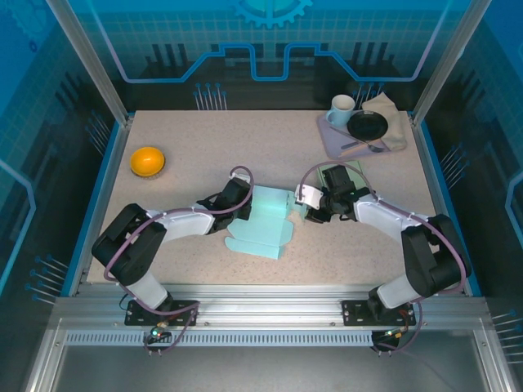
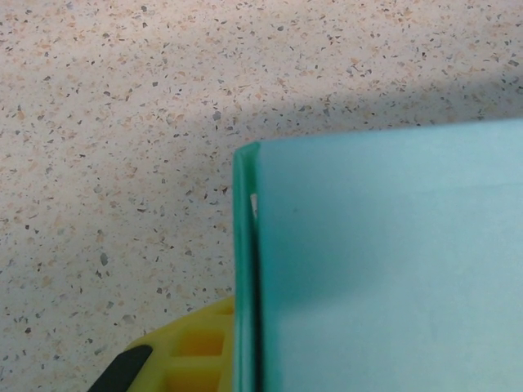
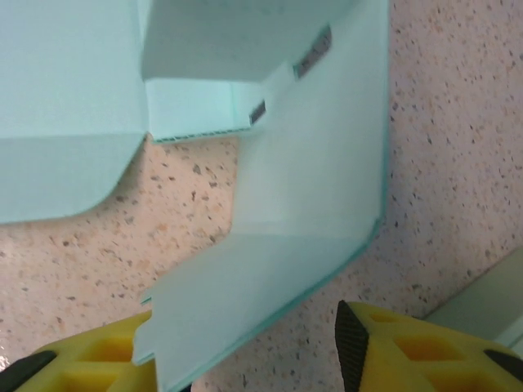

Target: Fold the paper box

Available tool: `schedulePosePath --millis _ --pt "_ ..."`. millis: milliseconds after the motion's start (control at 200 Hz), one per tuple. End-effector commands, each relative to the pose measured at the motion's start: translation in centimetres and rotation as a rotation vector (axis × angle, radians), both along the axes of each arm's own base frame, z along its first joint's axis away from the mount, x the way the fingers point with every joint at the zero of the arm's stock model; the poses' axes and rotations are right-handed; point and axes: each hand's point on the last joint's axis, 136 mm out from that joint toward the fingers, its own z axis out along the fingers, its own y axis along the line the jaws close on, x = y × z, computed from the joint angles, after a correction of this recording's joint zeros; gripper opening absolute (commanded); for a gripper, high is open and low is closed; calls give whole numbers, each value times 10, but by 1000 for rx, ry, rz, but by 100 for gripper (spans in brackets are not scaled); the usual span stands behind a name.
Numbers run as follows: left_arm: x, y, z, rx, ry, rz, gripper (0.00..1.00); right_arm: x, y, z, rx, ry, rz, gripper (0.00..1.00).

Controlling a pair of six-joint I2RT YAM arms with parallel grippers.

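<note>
The paper box [image 1: 263, 222] lies mid-table between both arms. It looks light, thin and springy, likely creasing only at scored folds, so grip a flap edge near a fold. The right gripper [image 3: 245, 347] has its fingers apart with a loose flap [image 3: 270, 286] between them; one finger [image 2: 192, 351] of the left gripper [image 1: 241, 202] sits beside the box wall, and that gripper is nearly closed.
</note>
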Motion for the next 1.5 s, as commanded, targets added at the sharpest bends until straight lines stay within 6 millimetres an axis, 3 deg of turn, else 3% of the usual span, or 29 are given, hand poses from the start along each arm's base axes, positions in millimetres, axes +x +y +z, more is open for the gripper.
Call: schedulePosePath --millis 0,380,795,1030,1256,1276,1496 --pt "-1 -5 7 -19 3 -31 3 2 25 13 77 -36 66 50" --pt "-2 -13 6 -66 15 -42 3 24 49 25 164 -61 -39 51" --pt "3 -9 5 -80 34 38 3 15 79 28 195 -75 -24 50" --pt "3 -5 1 -92 70 125 3 15 84 43 262 -79 -56 49" --pt "2 -17 4 -107 60 100 3 23 78 35 251 -59 -149 45" --pt "2 -17 4 -107 60 103 3 28 82 46 266 -80 -146 44" --pt "-4 -24 2 -148 90 150 3 45 85 50 332 -76 -294 45"
